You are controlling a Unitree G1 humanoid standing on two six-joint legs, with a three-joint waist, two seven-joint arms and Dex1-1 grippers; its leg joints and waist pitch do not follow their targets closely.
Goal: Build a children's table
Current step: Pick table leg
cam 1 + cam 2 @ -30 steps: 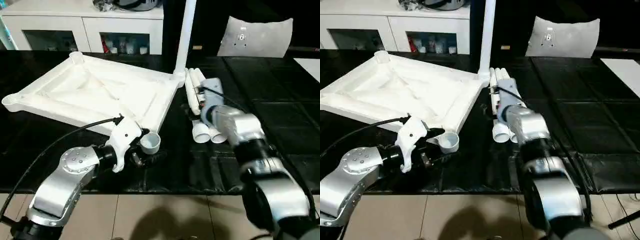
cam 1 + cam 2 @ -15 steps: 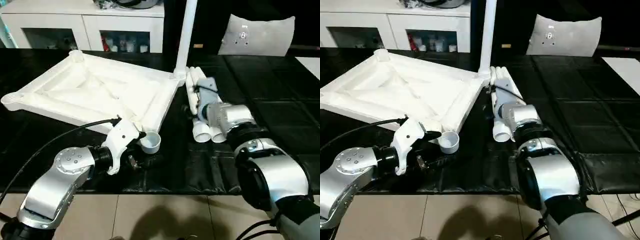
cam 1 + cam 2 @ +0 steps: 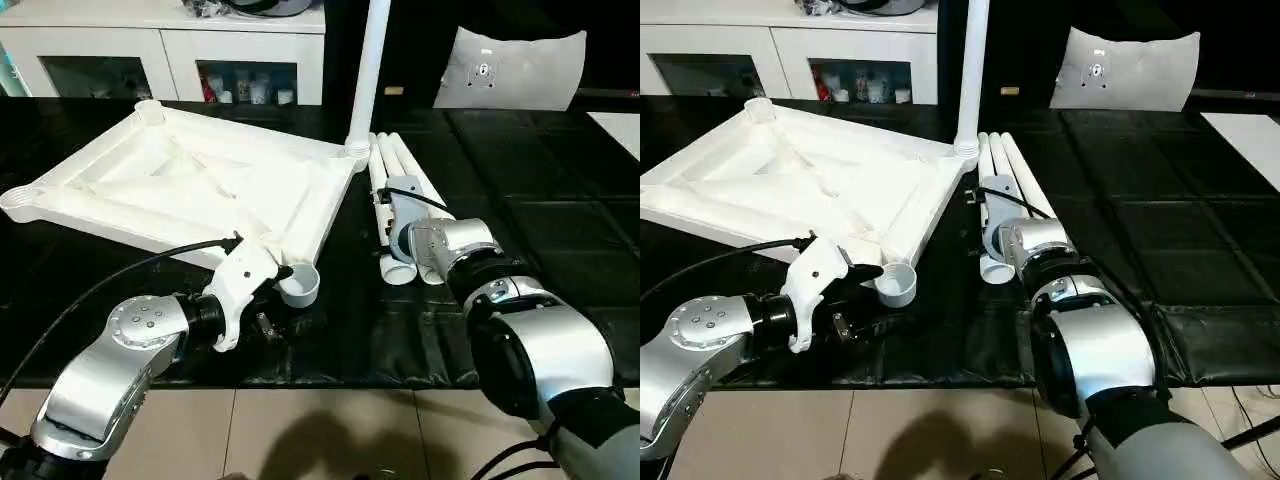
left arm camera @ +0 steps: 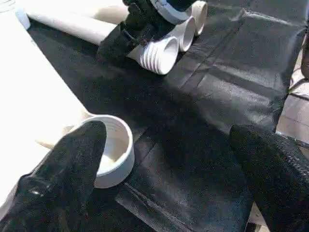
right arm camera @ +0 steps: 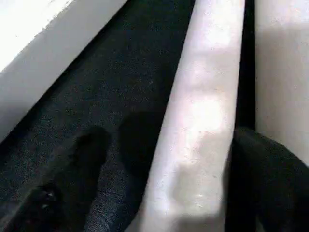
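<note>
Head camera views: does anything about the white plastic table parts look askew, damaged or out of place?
Nothing looks damaged. The white ribbed table top lies upside down, flat on the black mat. One white tapered leg already stands in the far corner socket; three loose legs lie together beside it, as expected mid-assembly.

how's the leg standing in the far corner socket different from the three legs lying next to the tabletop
The fitted leg stands upright in the tabletop's corner socket; the three loose legs lie flat on the black mat, side by side. The right gripper straddles one loose leg, while nothing touches the fitted leg. All four are white, round plastic.
</note>
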